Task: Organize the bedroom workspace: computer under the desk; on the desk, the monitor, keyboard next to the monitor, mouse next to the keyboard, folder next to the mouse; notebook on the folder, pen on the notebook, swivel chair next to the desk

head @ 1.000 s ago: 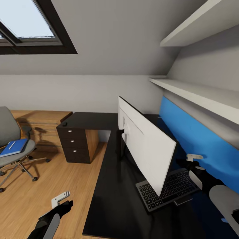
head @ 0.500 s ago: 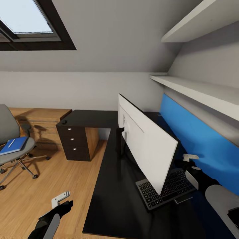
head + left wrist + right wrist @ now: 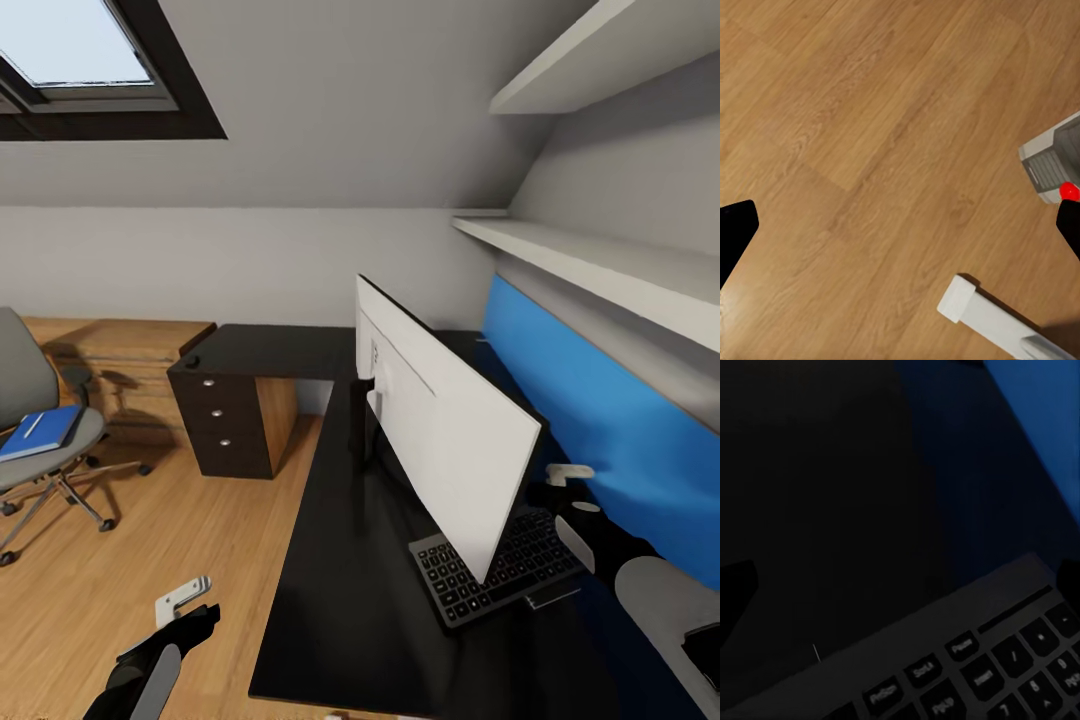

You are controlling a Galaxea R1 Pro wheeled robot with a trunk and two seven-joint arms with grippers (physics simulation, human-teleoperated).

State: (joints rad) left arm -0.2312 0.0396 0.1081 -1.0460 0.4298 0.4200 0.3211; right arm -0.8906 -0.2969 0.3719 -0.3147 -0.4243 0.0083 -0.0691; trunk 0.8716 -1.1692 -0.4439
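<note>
My right gripper low over desk behind monitor, just past keyboard far edge, fingers spread, nothing held. Left gripper hangs over bare floor off desk's left edge, grip state unclear. Folder on swivel chair, well left

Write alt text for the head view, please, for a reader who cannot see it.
A wide monitor stands on a black L-shaped desk, its white back to the camera, with a keyboard behind it. At left, a grey swivel chair on the wood floor holds a blue folder.
</note>
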